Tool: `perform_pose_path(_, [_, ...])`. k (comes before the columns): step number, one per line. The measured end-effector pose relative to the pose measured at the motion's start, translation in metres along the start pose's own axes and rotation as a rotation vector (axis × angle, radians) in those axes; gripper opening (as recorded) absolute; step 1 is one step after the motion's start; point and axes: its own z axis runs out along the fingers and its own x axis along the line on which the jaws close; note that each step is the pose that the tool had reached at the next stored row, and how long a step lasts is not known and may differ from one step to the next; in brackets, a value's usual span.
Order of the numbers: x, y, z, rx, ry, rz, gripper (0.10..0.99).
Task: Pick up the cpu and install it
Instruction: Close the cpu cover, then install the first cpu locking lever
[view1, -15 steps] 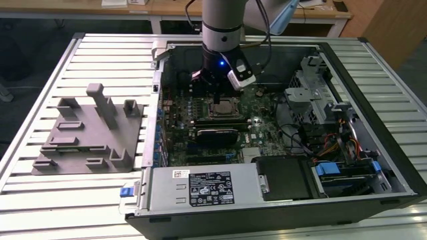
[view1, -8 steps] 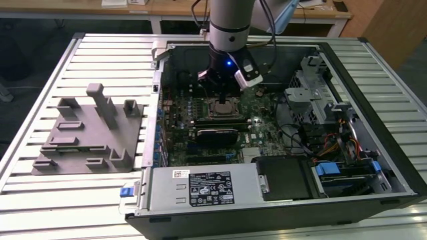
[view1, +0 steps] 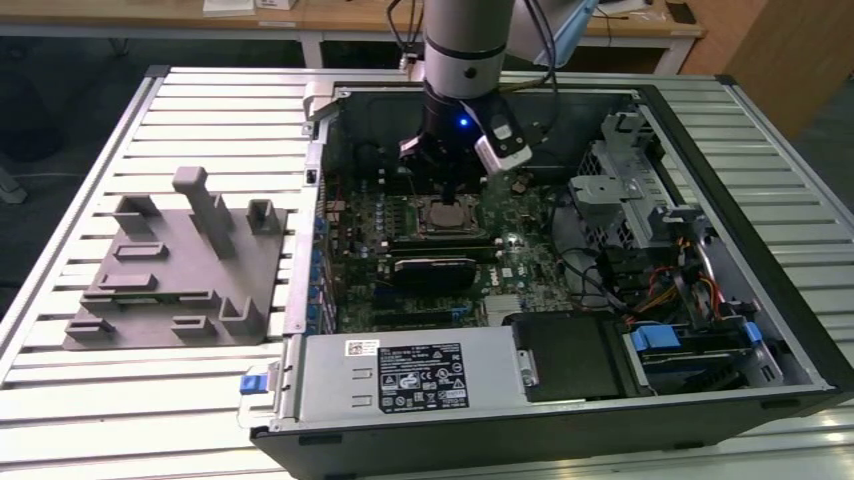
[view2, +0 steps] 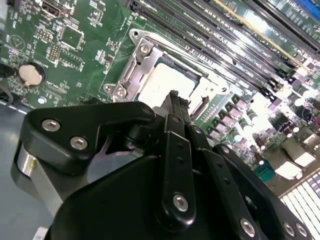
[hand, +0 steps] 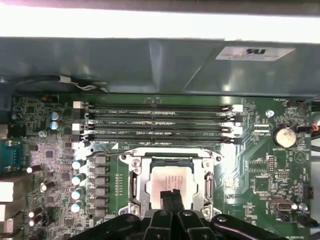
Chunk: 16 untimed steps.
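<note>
**Jaws together over the seated cpu**

The jaws are closed, with nothing between them. In both wrist views the two black fingertips (hand: 166, 196) (view2: 174, 100) meet in a narrow point and leave no gap you can see. They point down at the cpu (hand: 170, 181) (view2: 162, 80) and stand over the edge of its pale metal top. You cannot tell from these views whether the tips press on the lid or hang just above it.

The cpu lies flat inside the socket frame (hand: 134, 185) (view2: 131, 70), with the frame's metal rim around all four sides. It is in place on the motherboard (hand: 260, 165), not in the jaws. In the exterior view you can see the cpu (view1: 451, 215) as a small light square directly under the arm (view1: 467, 40).

Just beside the socket run four long black memory slots (hand: 160, 125) (view2: 225, 45), parallel to one of its edges. A round coin battery (hand: 283, 136) (view2: 30, 74) sits near one end of those slots, well apart from the cpu. A row of small capacitors (hand: 77, 185) stands near the opposite side of the socket.

Further out, the exterior view shows the board lying in an open computer case (view1: 561, 430), which rests on its side on the slatted metal table (view1: 80, 420). The arm reaches straight down into the case. A silver power supply (view1: 407, 375) fills the near corner of the case. The grey fixture (view1: 174, 270) sits on the table outside the case, on the exterior view's left, well apart from the socket.
</note>
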Motion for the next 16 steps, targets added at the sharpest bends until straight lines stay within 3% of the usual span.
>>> perform_pose_path(4, [-0.0001,0.0002,-0.0072,0.0,-0.0002,0.0,0.106])
perform_pose_path(16, [-0.0001,0.0003,-0.0089,0.0,-0.0002,0.0,0.106])
